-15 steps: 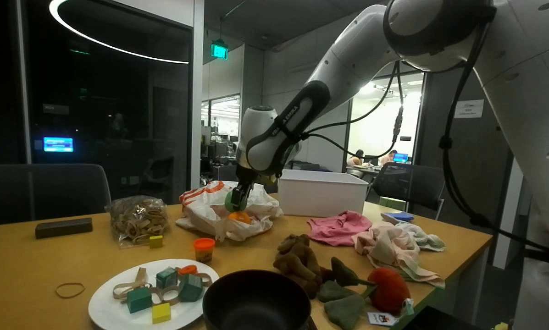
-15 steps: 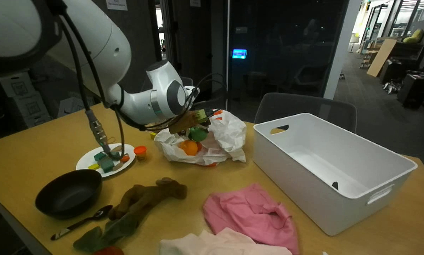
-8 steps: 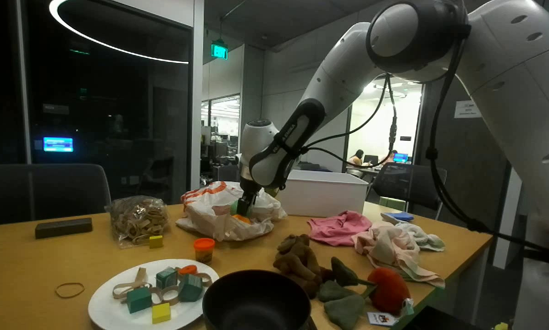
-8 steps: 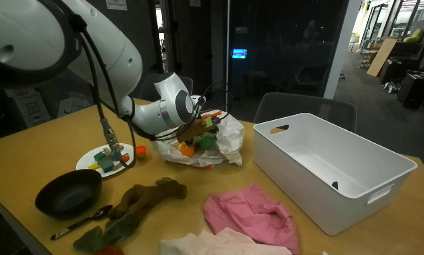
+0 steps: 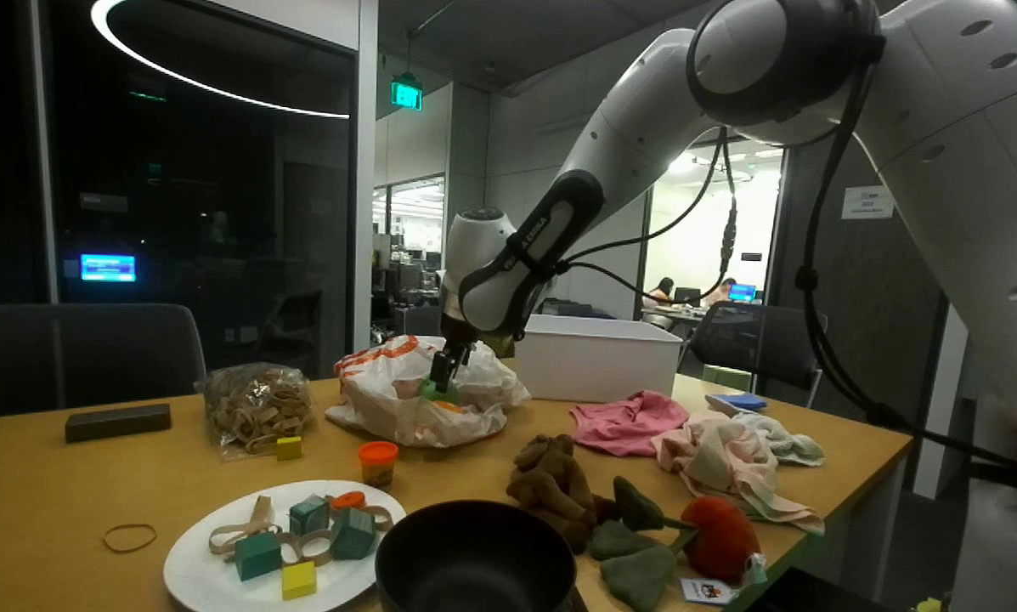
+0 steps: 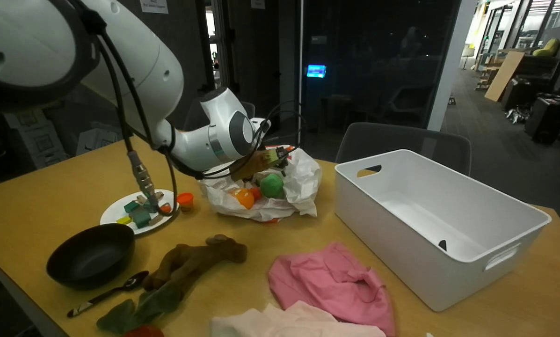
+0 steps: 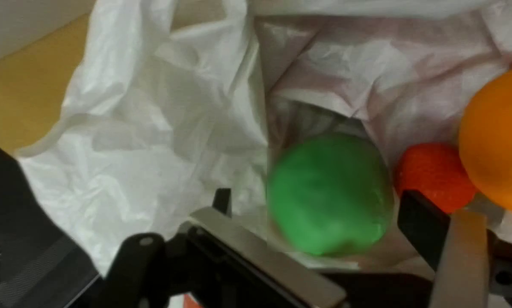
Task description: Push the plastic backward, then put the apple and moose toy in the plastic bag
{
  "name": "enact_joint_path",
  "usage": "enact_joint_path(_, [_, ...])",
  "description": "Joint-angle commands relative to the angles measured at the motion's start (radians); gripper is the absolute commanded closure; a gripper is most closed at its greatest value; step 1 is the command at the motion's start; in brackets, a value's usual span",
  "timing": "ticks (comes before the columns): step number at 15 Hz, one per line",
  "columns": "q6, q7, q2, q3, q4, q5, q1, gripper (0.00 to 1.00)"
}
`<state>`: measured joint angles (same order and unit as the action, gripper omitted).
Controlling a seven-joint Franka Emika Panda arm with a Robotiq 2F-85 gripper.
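Observation:
The white plastic bag (image 5: 381, 399) lies open on the table, also in an exterior view (image 6: 304, 175) and the wrist view (image 7: 153, 158). The green apple (image 7: 330, 192) rests inside it, also visible in both exterior views (image 5: 437, 391) (image 6: 272, 186). My gripper (image 7: 320, 214) is open above the apple, one finger on each side with gaps; its fingers also show in an exterior view (image 5: 446, 374). An orange (image 7: 495, 141) and a small red item (image 7: 435, 175) lie in the bag beside the apple. The brown moose toy (image 5: 550, 484) lies on the table, also in an exterior view (image 6: 191, 262).
A white bin (image 6: 401, 224) stands beside the bag. A pink cloth (image 6: 331, 290), a black pan (image 6: 90, 257), a spoon (image 6: 106, 294), a plate (image 5: 194, 552) with blocks, a lidded jar (image 5: 378, 463) and a bag of rubber bands (image 5: 257, 408) are around.
The apple went down into the bag along with my gripper. My gripper has since risen slightly, away from the apple, which stays in the bag. The moose toy has not moved.

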<state>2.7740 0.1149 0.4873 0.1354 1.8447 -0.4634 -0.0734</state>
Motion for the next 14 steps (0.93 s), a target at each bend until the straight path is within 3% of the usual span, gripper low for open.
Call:
enact_joint_path(1, [0.018,-0.078,-0.103,0.041,0.046,-0.026,-0.027,0.0])
enact_joint_path(5, [-0.165,0.043,-0.187,-0.064,0.094,0.11,0.037,0.0])
enact_joint_path(7, [-0.162,0.081,-0.19,-0.08,0.099,0.126,0.047,0.0])
enact_joint_path(14, [-0.124,-0.081,-0.101,0.028,0.074,-0.211,-0.023,0.0])
